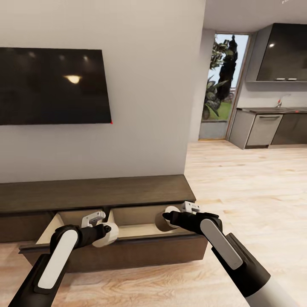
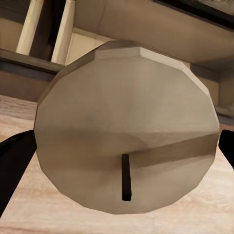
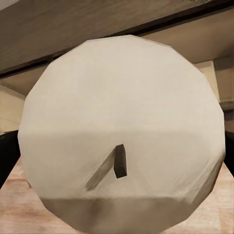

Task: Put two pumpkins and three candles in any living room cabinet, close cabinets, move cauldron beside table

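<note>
Cabinet (image 1: 94, 194): long, low, dark brown, below a wall-mounted TV (image 1: 53, 85); one wide drawer pulled open, pale interior showing.

Left claw (image 1: 108, 232): pinching a candle (image 2: 126, 126), beige-grey with a dark wick, held over the front edge of the open drawer, on the left.

Right claw (image 1: 168, 218): pinching a second candle (image 3: 122, 131), paler, held over the right half of the open drawer.

Floor (image 1: 256, 179): light wood. Kitchen units (image 1: 273, 128) well apart, far right.

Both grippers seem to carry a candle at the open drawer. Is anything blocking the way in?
Nothing visible: the long dark brown cabinet's drawer is pulled open, and each stubby beige candle, left and right, hangs at its pale interior.
</note>
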Motion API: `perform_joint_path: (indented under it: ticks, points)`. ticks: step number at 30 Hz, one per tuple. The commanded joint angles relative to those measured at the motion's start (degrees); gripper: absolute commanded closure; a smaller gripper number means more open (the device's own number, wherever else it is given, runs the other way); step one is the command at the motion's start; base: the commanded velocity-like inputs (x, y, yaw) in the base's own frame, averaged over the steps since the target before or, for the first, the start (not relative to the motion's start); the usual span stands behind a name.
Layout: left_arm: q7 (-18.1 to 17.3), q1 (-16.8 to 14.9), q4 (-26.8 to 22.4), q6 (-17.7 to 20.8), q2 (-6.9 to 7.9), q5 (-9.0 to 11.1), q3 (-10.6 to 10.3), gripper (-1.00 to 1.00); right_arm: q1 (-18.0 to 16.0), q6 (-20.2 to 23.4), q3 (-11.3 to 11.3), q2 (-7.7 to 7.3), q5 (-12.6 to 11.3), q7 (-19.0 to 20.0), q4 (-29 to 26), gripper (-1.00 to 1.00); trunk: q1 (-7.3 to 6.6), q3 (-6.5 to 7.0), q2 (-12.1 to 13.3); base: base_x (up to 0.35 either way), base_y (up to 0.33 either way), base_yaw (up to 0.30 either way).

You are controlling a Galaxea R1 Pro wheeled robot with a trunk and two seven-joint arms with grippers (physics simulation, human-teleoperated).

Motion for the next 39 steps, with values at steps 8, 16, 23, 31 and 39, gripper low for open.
perform_joint_path:
  ticks: [8,16,23,31,39]
  points:
    - [0.7,0.0,0.3,0.0,0.0,0.5,-0.7,1.0,-0.1,0.0,0.2,0.02,-0.6,-0.7,0.0,1.0,-1.77,1.38,3.2,0.0,0.0,0.0]
    - [1.0,0.0,0.5,-0.3,-0.04,-0.4,-7.5,1.0,-0.1,0.0,7.6,0.45,2.5,-2.8,5.7,1.0,-3.52,2.82,6.4,0.0,0.0,0.0]
    - [4.0,0.0,0.4,-0.6,-0.44,-2.1,-9.7,1.0,-0.1,0.4,10.0,6.63,4.8,-9.3,7.9,1.0,-5.06,4.07,9.2,0.0,0.0,0.0]
    - [13.1,0.0,0.5,-1.2,-4.08,-3.1,-10.1,1.0,-0.1,0.4,10.2,8.14,5.5,-11.1,7.9,1.0,-6.82,5.51,12.4,0.0,0.0,0.0]
    - [13.9,0.0,0.8,-2.4,-5.48,-3.2,-11.2,1.0,-0.1,0.4,10.2,8.24,5.5,-11.2,7.9,1.0,-8.58,6.95,15.6,0.0,0.0,0.0]
